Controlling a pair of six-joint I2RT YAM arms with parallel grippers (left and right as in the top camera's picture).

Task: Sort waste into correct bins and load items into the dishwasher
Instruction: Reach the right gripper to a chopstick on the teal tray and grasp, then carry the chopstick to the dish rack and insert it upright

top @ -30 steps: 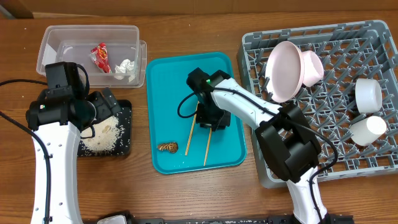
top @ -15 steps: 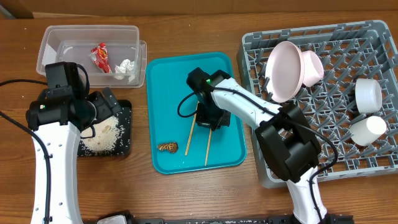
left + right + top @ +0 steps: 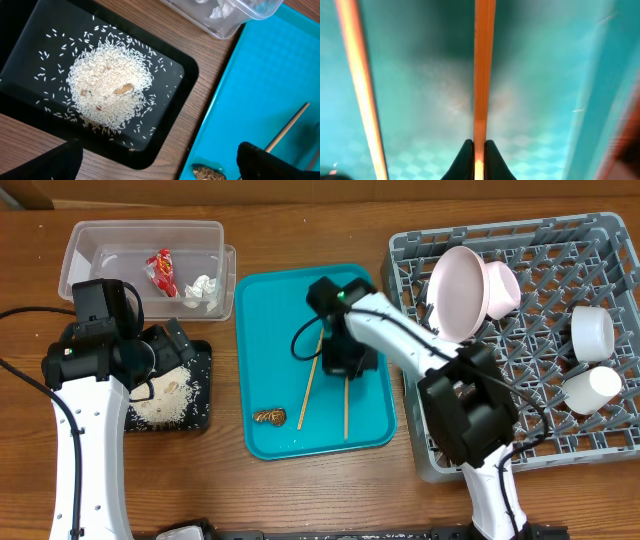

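My right gripper (image 3: pixel 347 363) is over the teal tray (image 3: pixel 275 305), shut on one wooden chopstick (image 3: pixel 346 415). In the right wrist view the fingertips (image 3: pixel 466 155) pinch that chopstick (image 3: pixel 483 65). The second chopstick (image 3: pixel 309 385) lies loose on the tray to its left and also shows in the right wrist view (image 3: pixel 361 95). A small brown food lump (image 3: pixel 269 417) sits at the tray's front left. My left gripper (image 3: pixel 172 348) is open and empty over the black tray (image 3: pixel 203 360), which holds rice scraps (image 3: pixel 112 87). The clear tub (image 3: pixel 100 240) holds the red wrapper (image 3: pixel 161 272) and the tissue (image 3: pixel 203 288).
The grey dish rack (image 3: pixel 600 450) stands at the right with light pink dishware (image 3: pixel 460 292) leaning at its back left and two cups (image 3: pixel 592 330) on its right side. The left wrist view shows the teal tray's edge (image 3: pixel 260 75) and the brown lump (image 3: pixel 207 173).
My right gripper has shifted to the right with one chopstick in it; that chopstick now lies straighter and farther from the loose one. The left arm has not moved.
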